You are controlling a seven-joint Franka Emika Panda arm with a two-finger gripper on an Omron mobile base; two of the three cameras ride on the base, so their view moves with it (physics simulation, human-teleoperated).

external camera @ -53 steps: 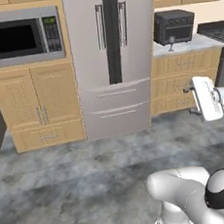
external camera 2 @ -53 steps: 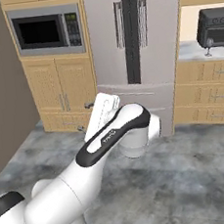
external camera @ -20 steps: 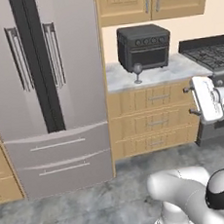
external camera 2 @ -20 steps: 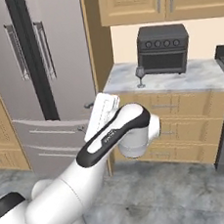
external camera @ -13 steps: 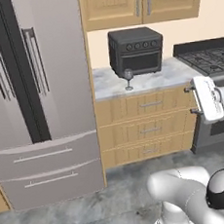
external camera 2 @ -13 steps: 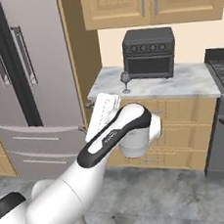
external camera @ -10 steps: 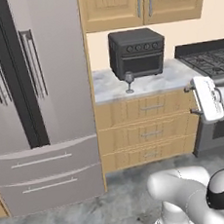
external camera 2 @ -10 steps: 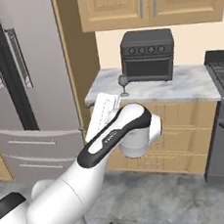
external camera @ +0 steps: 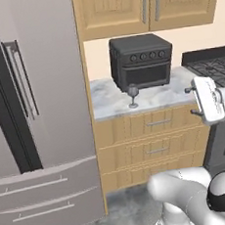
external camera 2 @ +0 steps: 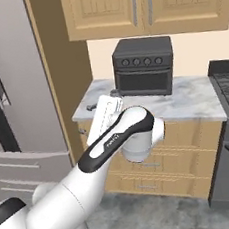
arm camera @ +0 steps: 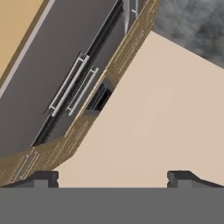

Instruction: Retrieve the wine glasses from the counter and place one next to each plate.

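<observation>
A simulated kitchen seen from a mobile robot's cameras. The claw (external camera: 192, 101) sits at the end of a white arm, held up at about tabletop height in front of the light wooden drawer cabinets (external camera: 152, 147). In the hand view its two dark fingertips (arm camera: 43, 178) stand far apart with nothing between them, so the claw is released and empty.

One wine glass (external camera: 132, 95), small, stemmed and greyish-purple, stands upright on the marble tabletop (external camera: 108, 102), to the left of the claw and a little beyond it, well apart from it. In the right base view the white hand covers that spot, so the glass cannot be made out there.

Just behind the glass, farther from the claw, sits a black toaster oven (external camera: 141, 61) with a row of small knobs above its door; no brand name or writing can be read on it. Wooden wall cabinets (external camera: 145, 5) hang above it.

To the right of the claw, a dark stove (external camera: 213, 67) with burner grates adjoins the tabletop. Far to the left of the claw stands a tall stainless refrigerator (external camera: 36, 117) with long vertical handles and two drawers below.

The hand view looks along a plain beige wall surface (arm camera: 148, 127), with wood trim and the grey refrigerator doors running diagonally above. No labels or lettering are legible anywhere.
</observation>
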